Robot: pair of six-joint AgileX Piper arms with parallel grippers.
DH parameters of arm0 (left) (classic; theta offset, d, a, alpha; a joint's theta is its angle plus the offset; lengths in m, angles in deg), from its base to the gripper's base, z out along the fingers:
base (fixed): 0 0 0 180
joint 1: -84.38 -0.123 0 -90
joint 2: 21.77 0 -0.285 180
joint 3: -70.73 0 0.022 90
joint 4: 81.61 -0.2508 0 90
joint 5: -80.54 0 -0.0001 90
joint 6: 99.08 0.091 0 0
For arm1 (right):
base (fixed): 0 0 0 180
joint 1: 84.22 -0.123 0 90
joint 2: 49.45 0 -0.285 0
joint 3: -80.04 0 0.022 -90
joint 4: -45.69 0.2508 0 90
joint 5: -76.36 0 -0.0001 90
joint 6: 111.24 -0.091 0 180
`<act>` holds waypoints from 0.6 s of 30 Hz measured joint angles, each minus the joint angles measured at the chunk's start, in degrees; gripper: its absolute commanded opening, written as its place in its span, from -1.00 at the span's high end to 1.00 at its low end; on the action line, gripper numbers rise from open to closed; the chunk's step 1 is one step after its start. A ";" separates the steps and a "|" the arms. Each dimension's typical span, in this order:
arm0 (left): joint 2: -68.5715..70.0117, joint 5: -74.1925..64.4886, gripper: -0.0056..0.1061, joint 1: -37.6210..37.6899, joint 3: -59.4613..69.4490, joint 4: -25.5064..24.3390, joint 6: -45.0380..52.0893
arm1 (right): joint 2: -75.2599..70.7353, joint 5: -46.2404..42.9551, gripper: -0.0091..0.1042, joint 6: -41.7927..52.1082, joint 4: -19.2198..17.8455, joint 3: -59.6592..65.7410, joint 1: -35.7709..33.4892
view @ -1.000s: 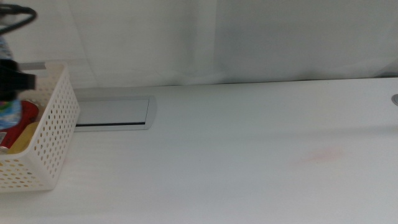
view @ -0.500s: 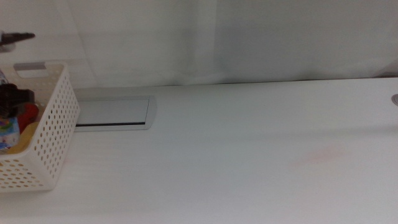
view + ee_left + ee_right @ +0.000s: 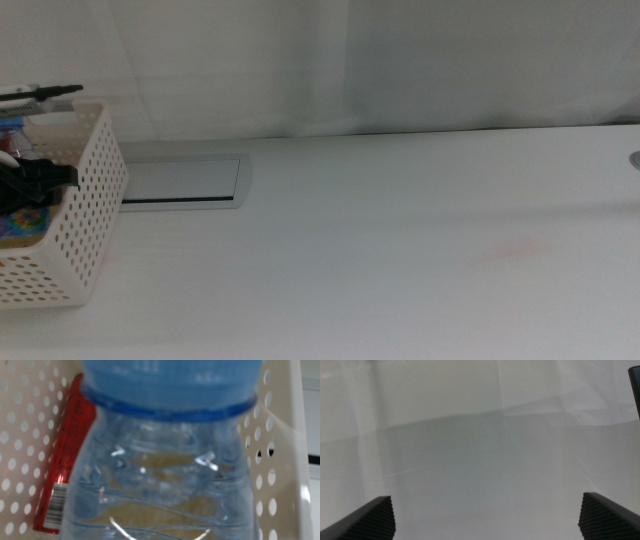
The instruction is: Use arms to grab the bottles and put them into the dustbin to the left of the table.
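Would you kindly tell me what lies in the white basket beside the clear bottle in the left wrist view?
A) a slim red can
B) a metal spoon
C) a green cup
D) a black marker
A, since a slim red can lies against the perforated wall of the white basket, beside the clear blue-capped bottle that fills the left wrist view.

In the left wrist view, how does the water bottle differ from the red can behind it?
The water bottle is clear ribbed plastic with a blue cap; the red can is opaque red with a barcode label. The bottle fills most of the view, close to the camera; the can shows as a slim strip lying against the perforated wall of the dustbin. Both are within the dustbin's walls.
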 measured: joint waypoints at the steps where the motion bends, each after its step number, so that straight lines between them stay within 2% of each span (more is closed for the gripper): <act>1: 0.00 0.28 0.42 0.00 0.00 0.00 -0.11 | 0.00 0.00 -0.94 0.00 0.00 0.00 0.00; 3: 0.00 0.83 -0.02 0.00 -0.09 -0.22 -0.10 | 0.00 0.00 -0.94 0.00 0.00 0.00 0.00; 5: 0.00 0.91 -0.62 0.00 -0.09 -0.34 -0.10 | 0.00 0.00 -0.94 0.00 0.00 0.00 0.00; 6: 0.00 1.11 -0.76 0.00 -0.09 -0.44 -0.10 | 0.00 0.00 -0.94 0.00 0.00 0.00 0.00; 12: 1.62 2.60 -0.74 0.00 -0.42 -0.32 -0.47 | 0.00 0.00 -0.94 -0.15 0.00 0.00 0.00; 18: 9.28 2.74 -0.74 0.00 -0.42 -0.22 -0.58 | 0.00 0.00 -0.94 -0.15 0.00 0.00 0.00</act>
